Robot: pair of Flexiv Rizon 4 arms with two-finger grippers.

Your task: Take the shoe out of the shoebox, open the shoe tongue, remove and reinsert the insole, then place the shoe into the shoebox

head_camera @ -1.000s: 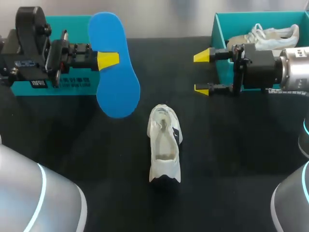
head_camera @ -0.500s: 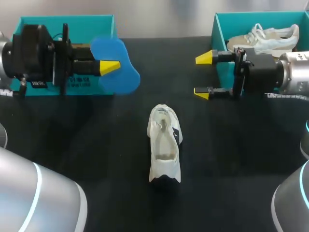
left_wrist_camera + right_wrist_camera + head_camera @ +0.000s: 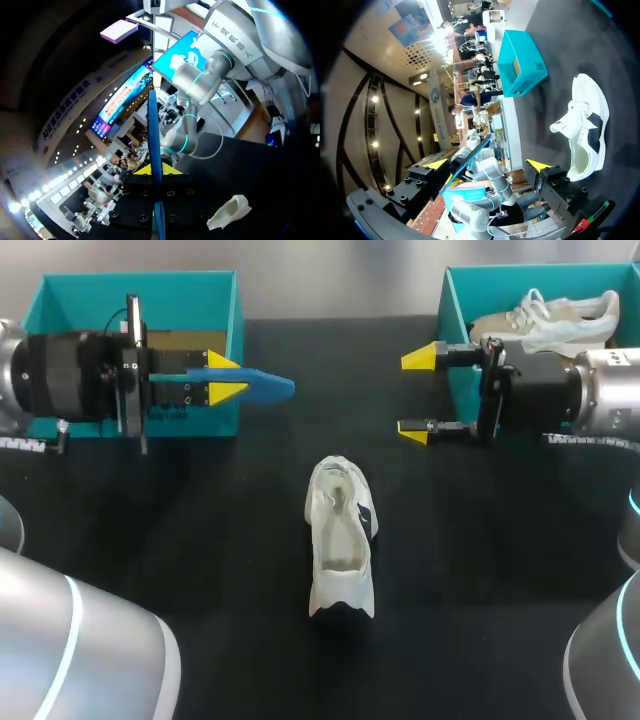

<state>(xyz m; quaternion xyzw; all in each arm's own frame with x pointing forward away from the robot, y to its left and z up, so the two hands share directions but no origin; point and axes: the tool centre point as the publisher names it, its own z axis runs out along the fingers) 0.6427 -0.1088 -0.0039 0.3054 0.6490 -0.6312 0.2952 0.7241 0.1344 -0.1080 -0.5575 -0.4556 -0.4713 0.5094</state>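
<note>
Head view: the left gripper [image 3: 226, 378] is clamped on the blue insole [image 3: 268, 384], held edge-on and jutting past its tips; the right gripper [image 3: 416, 393] has its fingers wide apart, holding nothing; the white shoe [image 3: 341, 538] lies between them, apart from both. Left wrist view: the insole runs between the yellow tips; the shoe lies beside them. Right wrist view: the shoe lies beside the spread fingers.
</note>
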